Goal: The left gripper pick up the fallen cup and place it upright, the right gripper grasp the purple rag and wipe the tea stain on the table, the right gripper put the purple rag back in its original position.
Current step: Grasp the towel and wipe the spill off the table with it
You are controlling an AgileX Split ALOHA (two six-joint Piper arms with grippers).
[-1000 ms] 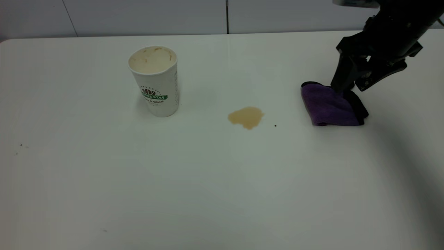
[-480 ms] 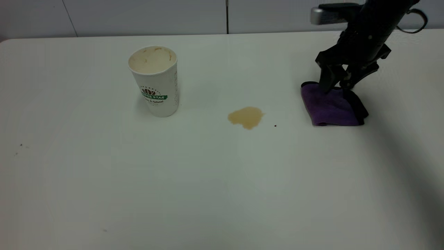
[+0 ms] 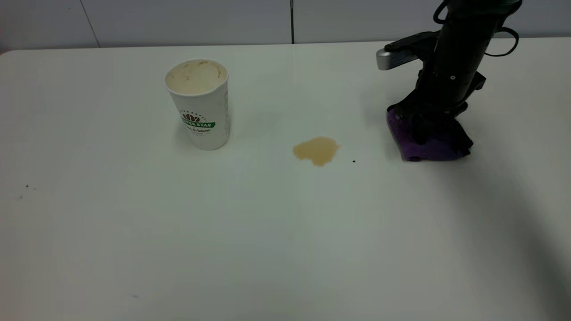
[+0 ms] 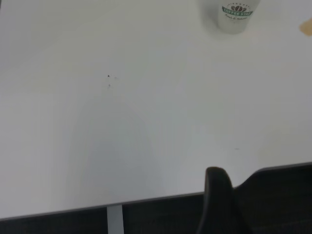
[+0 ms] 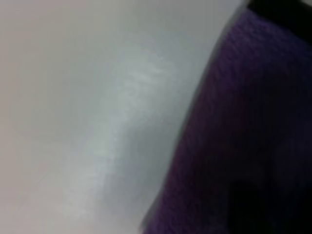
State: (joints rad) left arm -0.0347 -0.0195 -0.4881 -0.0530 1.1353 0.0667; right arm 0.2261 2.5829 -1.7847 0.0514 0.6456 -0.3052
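Right tool [image 3: 428,127] down on purple rag [image 3: 439,145], grip unclear; cup [image 3: 200,104] label "STAR".

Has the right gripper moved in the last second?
Yes. The right gripper has swung left and come down onto the purple rag, which lies where it was on the table.

Soft even light, right wrist view blurred

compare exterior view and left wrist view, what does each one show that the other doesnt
Only the exterior view shows the right tool pressed down onto the purple rag. Only the left wrist view shows the table's near edge with part of the left tool over it. Both show the upright cup, the tea stain and the table.
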